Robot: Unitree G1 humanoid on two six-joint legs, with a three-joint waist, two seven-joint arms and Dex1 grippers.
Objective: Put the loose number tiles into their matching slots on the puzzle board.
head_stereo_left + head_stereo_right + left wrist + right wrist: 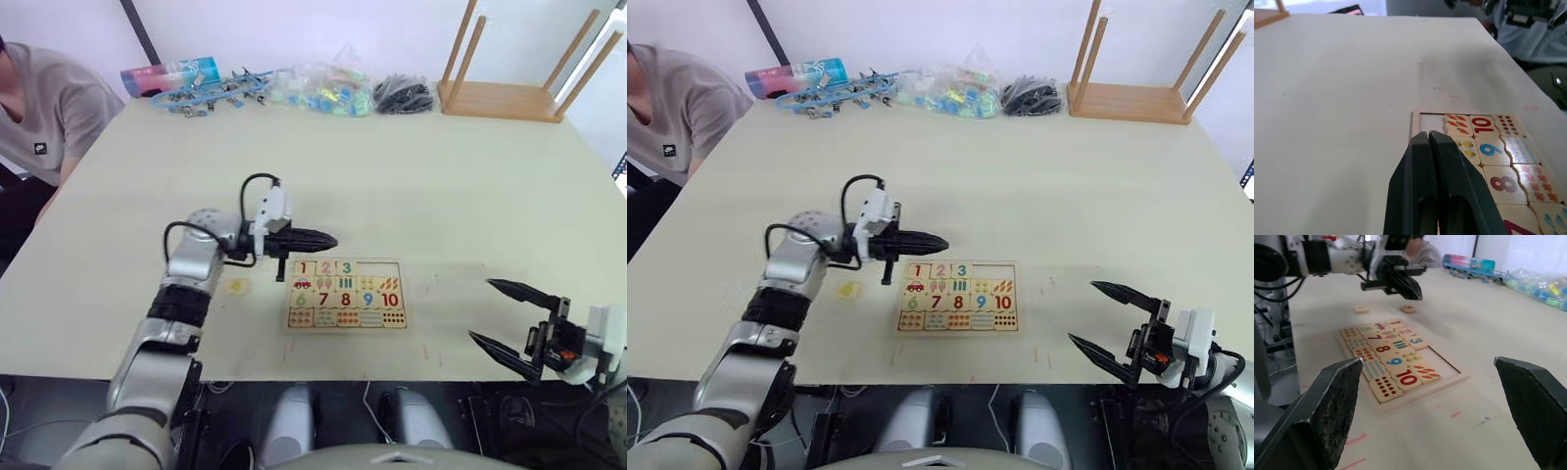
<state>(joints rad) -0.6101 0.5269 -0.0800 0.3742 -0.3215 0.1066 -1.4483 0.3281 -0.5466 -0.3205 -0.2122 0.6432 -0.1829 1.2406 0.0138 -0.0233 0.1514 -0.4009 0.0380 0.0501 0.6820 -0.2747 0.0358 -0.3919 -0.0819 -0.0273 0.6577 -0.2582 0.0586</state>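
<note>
- Puzzle board (958, 297): flat on the desk (1038, 186); tiles 1, 2, 3 seated, last two top-row slots (996, 271) bare.
- Left claw (939, 243): fingers pressed together, empty, above the board's top-left corner.
- Right claw (1102, 324): spread wide, empty, right of the board.
- Two loose tiles (1407, 309) lie beyond the board's left edge.

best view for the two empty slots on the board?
Right wrist view: the empty slots lie bare and unblocked beside tile 3. In the eye views they show small on the puzzle board. In the left wrist view the left gripper, shut, covers part.

Beige table (411, 186) carries puzzle board (345, 294), 2 loose tiles (1408, 309).
</note>
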